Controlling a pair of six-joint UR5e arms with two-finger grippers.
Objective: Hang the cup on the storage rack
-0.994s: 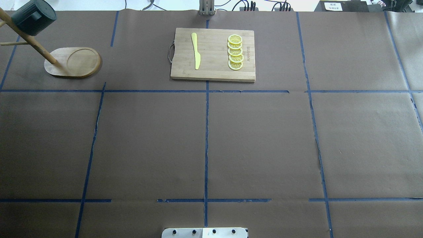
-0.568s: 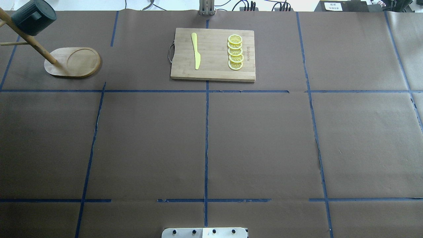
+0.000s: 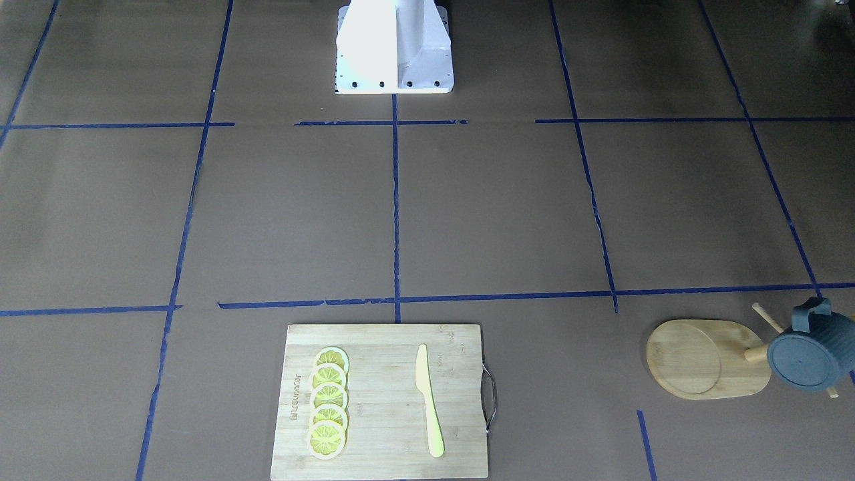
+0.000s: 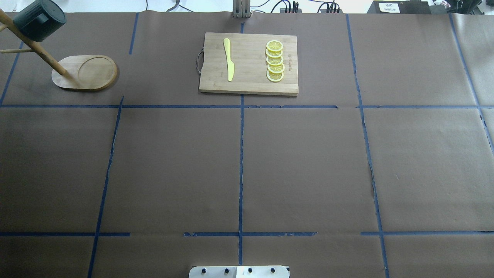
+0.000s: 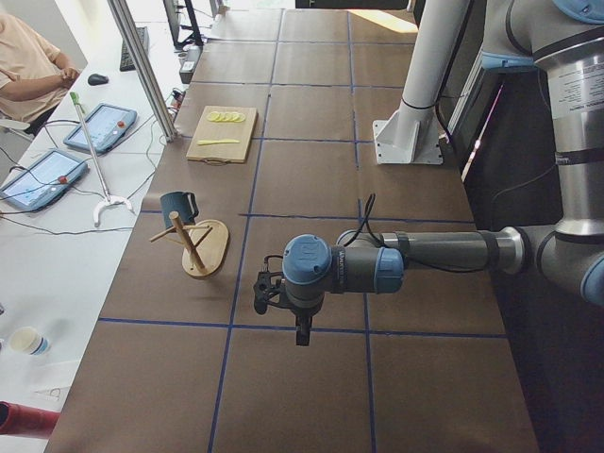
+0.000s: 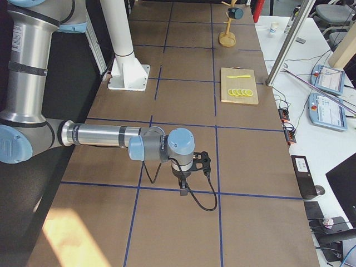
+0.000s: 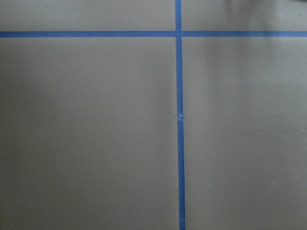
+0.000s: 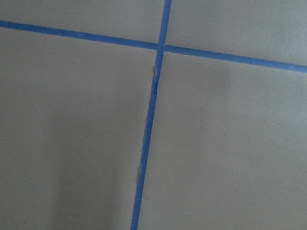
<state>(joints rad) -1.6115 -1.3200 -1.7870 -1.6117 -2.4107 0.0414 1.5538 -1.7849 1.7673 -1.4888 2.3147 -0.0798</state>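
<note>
The dark blue-grey ribbed cup (image 4: 38, 19) hangs on a peg of the bamboo storage rack (image 4: 87, 73) at the table's far left corner, its base turned outward. The cup (image 3: 811, 351) and the rack (image 3: 701, 361) also show in the front-facing view, and small in the left view (image 5: 177, 206). No gripper touches them. My left gripper (image 5: 300, 330) hovers over the paper well short of the rack; I cannot tell whether it is open. My right gripper (image 6: 182, 188) hovers over the table's right side, far from the rack; I cannot tell its state either. Both wrist views show only paper and tape.
A bamboo cutting board (image 4: 249, 63) with a metal handle lies at the far middle, bearing a yellow knife (image 4: 229, 60) and a row of lemon slices (image 4: 274, 61). Brown paper with blue tape lines (image 4: 241, 154) covers the table. The robot's base (image 3: 394, 47) stands at the near edge.
</note>
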